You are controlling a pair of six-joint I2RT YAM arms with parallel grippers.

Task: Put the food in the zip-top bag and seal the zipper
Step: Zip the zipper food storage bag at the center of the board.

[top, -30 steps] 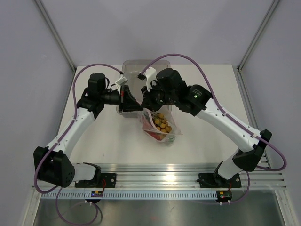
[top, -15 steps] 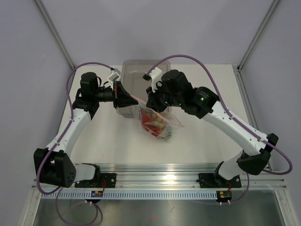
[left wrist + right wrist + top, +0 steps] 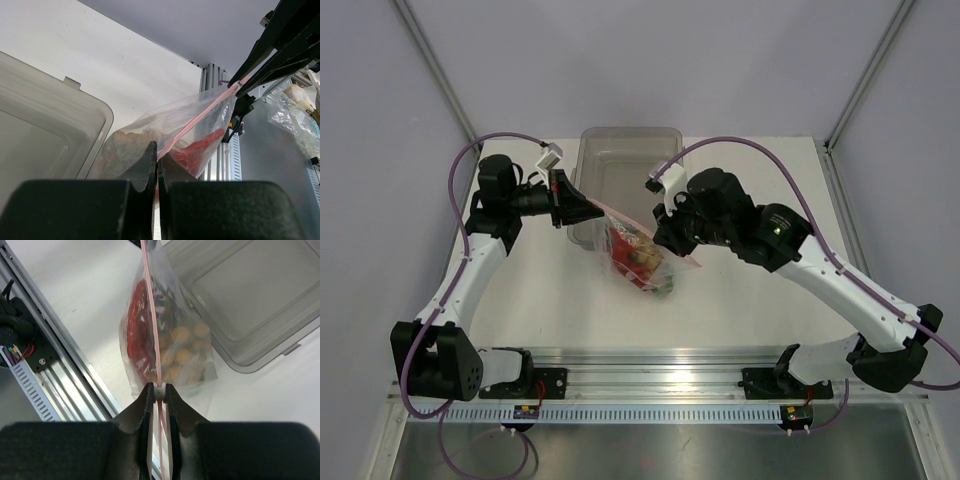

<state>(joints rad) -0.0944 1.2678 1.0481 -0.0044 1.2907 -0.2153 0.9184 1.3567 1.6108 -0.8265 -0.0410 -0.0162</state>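
The zip-top bag [image 3: 638, 258] hangs stretched between my two grippers above the table. Inside it are the red lobster [image 3: 134, 322], the yellow-tan balls [image 3: 182, 345] and some green pieces [image 3: 199, 376]. The pink zipper [image 3: 149, 300] runs taut along the bag's mouth. My left gripper [image 3: 590, 208] is shut on the zipper's left end [image 3: 165, 150]. My right gripper [image 3: 667, 240] is shut on the white zipper slider [image 3: 159, 391], with some strip behind it. The lobster also shows through the bag in the left wrist view [image 3: 200, 147].
The rigid clear grey tray [image 3: 620, 150] stands at the back of the table, just behind the bag; its rim shows in both wrist views [image 3: 102, 107] [image 3: 260, 347]. The aluminium rail [image 3: 660, 375] runs along the table's near edge.
My left gripper has drawn back to the left with the bag's corner. My right gripper has moved to the right along the zipper. The bag has shifted left and is pulled longer.
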